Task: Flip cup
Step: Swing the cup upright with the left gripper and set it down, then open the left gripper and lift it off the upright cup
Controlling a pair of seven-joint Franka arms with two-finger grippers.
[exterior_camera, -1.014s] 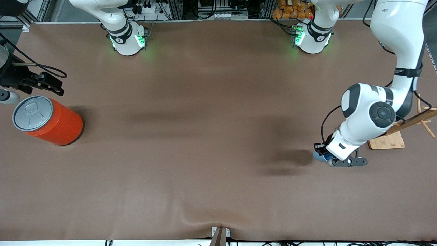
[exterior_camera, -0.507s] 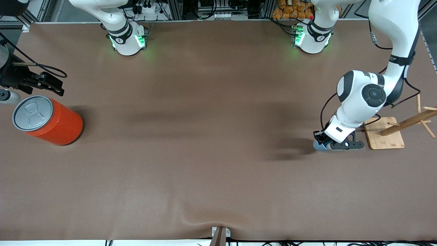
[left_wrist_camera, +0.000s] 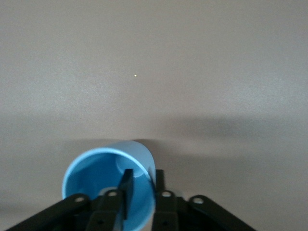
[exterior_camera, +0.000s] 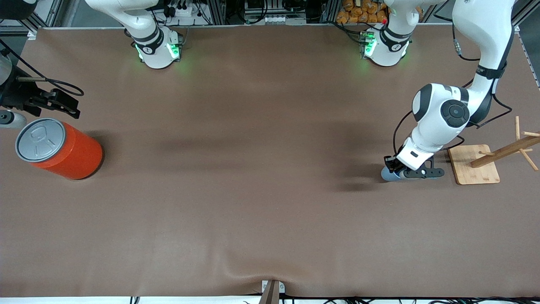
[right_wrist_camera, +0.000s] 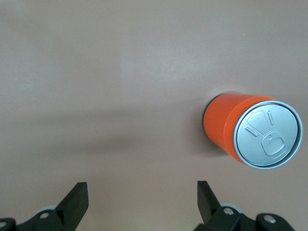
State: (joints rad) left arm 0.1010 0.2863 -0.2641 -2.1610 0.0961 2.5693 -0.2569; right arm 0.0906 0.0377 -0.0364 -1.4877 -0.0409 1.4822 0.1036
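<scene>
One small light-blue cup point(left_wrist_camera: 108, 180), upright, mouth open, darker inside; left hand point(left_wrist_camera: 142, 185) fingers straddle rim wall.

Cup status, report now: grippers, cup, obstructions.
Left gripper low over the table, fingers straddling the cup wall, one inside, one outside. Right gripper open, waiting above the orange can. Wooden rack stands close beside the cup.

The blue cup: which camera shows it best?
The left wrist view: the cup is at its lower left, mouth open, the left gripper straddling its wall. The front view shows only a blue sliver under the gripper; the right wrist view shows none.
</scene>
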